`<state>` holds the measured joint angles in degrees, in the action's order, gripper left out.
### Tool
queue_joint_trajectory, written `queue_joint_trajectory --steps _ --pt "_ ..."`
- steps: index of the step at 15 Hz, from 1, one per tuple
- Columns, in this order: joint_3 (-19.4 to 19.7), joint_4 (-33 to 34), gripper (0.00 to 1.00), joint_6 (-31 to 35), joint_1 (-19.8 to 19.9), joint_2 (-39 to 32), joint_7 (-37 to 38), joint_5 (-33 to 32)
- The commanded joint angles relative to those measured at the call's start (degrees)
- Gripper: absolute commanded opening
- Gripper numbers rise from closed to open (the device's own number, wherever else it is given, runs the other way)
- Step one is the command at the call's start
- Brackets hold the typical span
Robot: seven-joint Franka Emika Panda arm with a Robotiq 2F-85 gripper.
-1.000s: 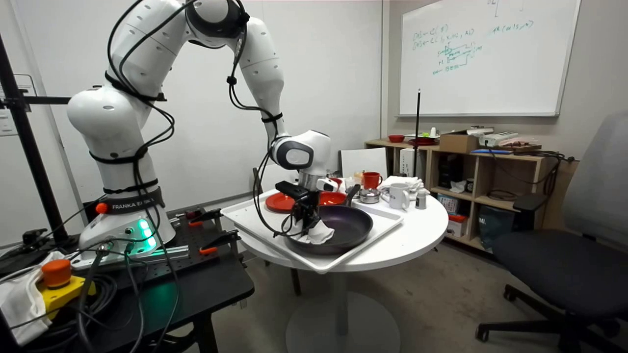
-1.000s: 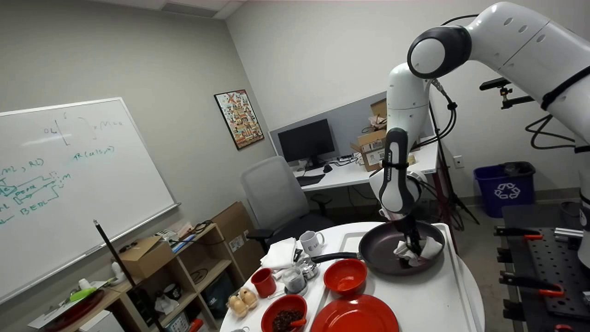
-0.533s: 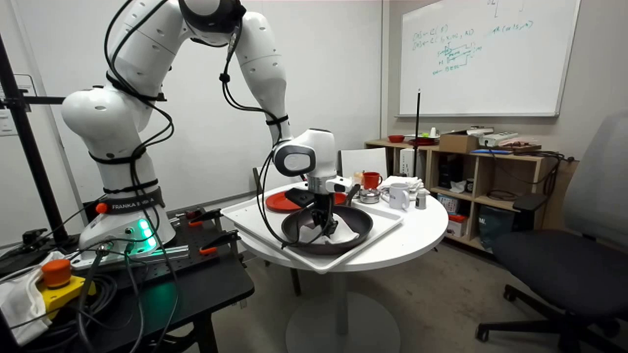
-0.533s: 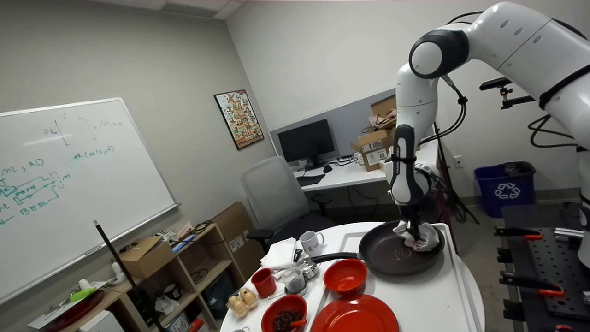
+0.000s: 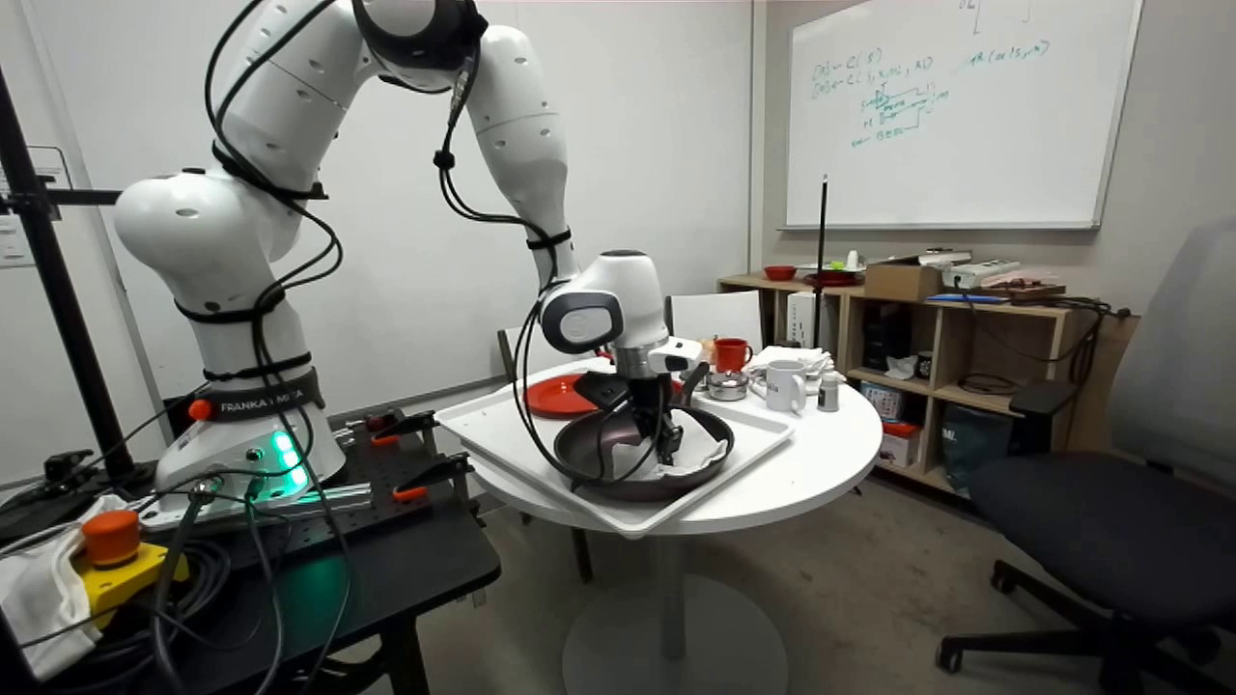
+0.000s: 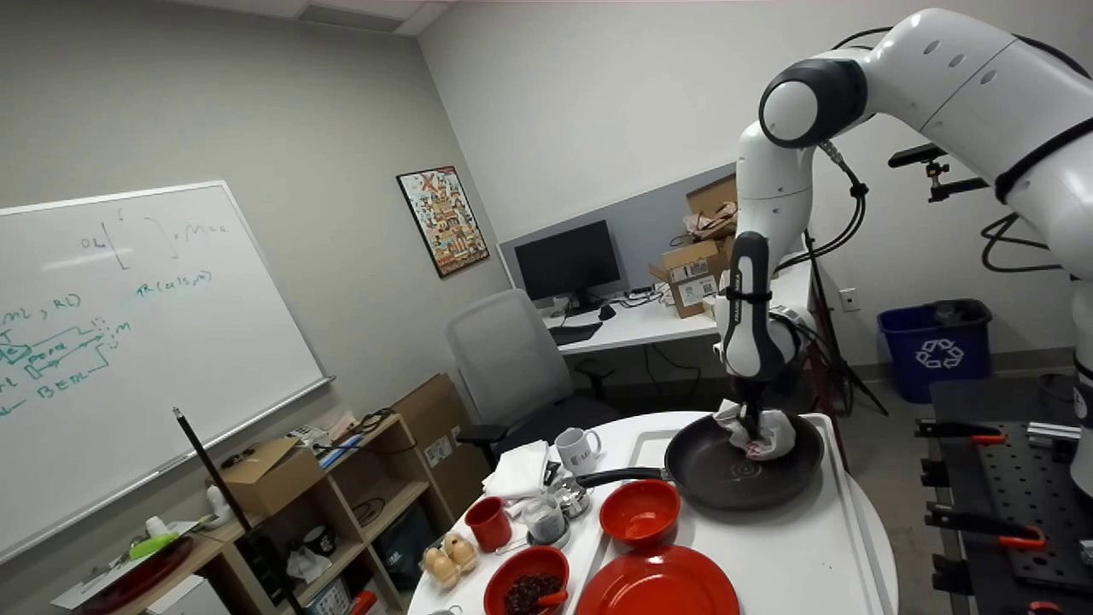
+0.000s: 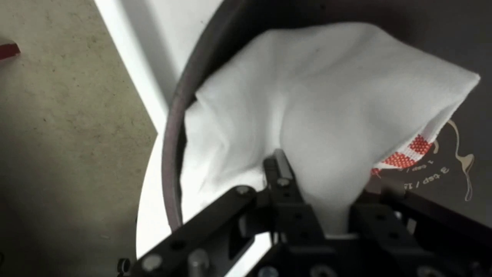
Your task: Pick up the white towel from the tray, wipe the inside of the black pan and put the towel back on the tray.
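Note:
My gripper [image 5: 666, 450] is shut on the white towel [image 5: 702, 446], inside the black pan [image 5: 591, 446]. In an exterior view the gripper [image 6: 751, 425] holds the bunched towel [image 6: 775, 434] against the far inner side of the pan [image 6: 726, 489]. In the wrist view the towel [image 7: 330, 92] rises between the jaws and spreads over the pan floor beside the rim [image 7: 173, 154]; a red-checked patch shows at its edge. One finger [image 7: 284, 173] shows; the towel hides the other fingertip. The pan sits on the white tray [image 6: 803, 555].
The pan handle [image 6: 619, 475] points past a red bowl [image 6: 640, 511], with a red plate [image 6: 657, 589] beside it. A white mug [image 6: 579, 450], folded white cloths [image 6: 518, 470], a red mug [image 6: 489, 523] and a glass jar [image 6: 544, 517] stand on the round table. Arm cables hang near the pan.
The gripper has carried the towel across the pan, from its near side to the far inner side, then a little toward the handle. The pan and tray have not moved.

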<state>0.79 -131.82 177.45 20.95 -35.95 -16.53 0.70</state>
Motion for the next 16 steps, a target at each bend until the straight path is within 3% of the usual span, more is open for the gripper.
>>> queue_joint_trajectory --steps 1,6,7,16 --pt "1.05 0.79 0.06 9.78 -2.80 -3.72 2.54 -2.11" --pt "8.10 2.31 0.06 28.38 -11.51 -10.14 3.45 -1.89" --pt "8.89 6.79 0.06 22.79 -12.74 -8.77 3.55 -1.50" --pt "4.80 16.83 0.06 20.50 -11.07 -9.62 7.58 -3.15"
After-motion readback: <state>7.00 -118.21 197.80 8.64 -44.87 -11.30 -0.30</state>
